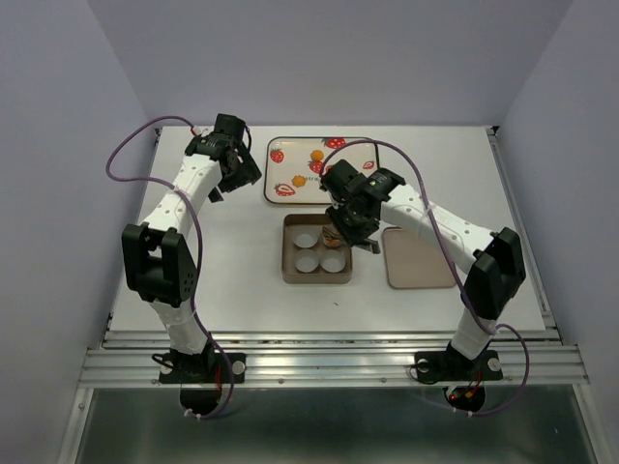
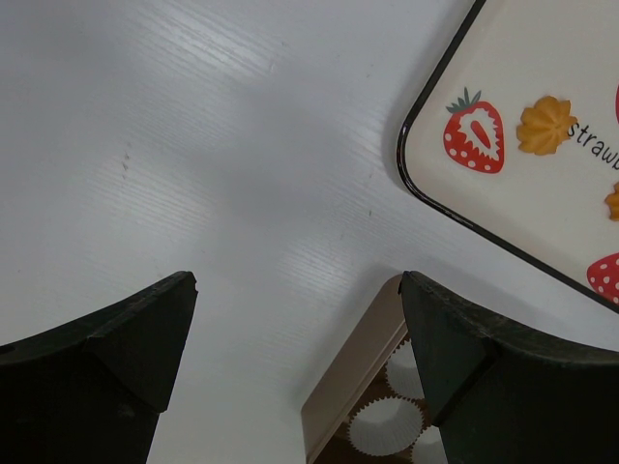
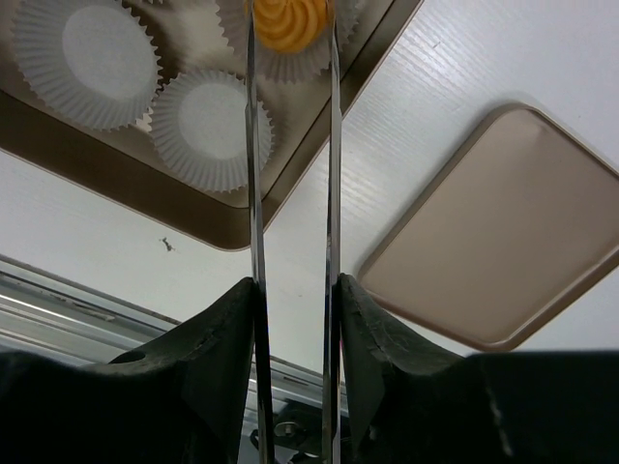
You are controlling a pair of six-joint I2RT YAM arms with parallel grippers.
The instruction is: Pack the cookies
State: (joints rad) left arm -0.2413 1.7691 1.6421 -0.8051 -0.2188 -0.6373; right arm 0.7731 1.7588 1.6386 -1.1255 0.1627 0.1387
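An orange-yellow cookie (image 3: 290,21) sits between the tips of thin metal tongs (image 3: 334,174), just over a white paper cup in the brown box (image 3: 116,174). My right gripper (image 3: 295,285) is shut on the tongs, and it hangs over the box's far right corner (image 1: 340,227). At least three more cookies (image 1: 317,154) (image 1: 299,180) lie on the strawberry-printed tray (image 1: 269,169). In the left wrist view one cookie (image 2: 546,124) lies next to a printed strawberry. My left gripper (image 2: 298,329) is open and empty above the bare table, left of the tray (image 2: 426,193).
Empty paper cups (image 3: 101,53) (image 3: 208,121) fill the box's other places. The box's flat lid (image 1: 416,258) lies on the table to its right. The box's far left corner (image 2: 358,367) shows under my left gripper. A metal rail runs along the table's near edge.
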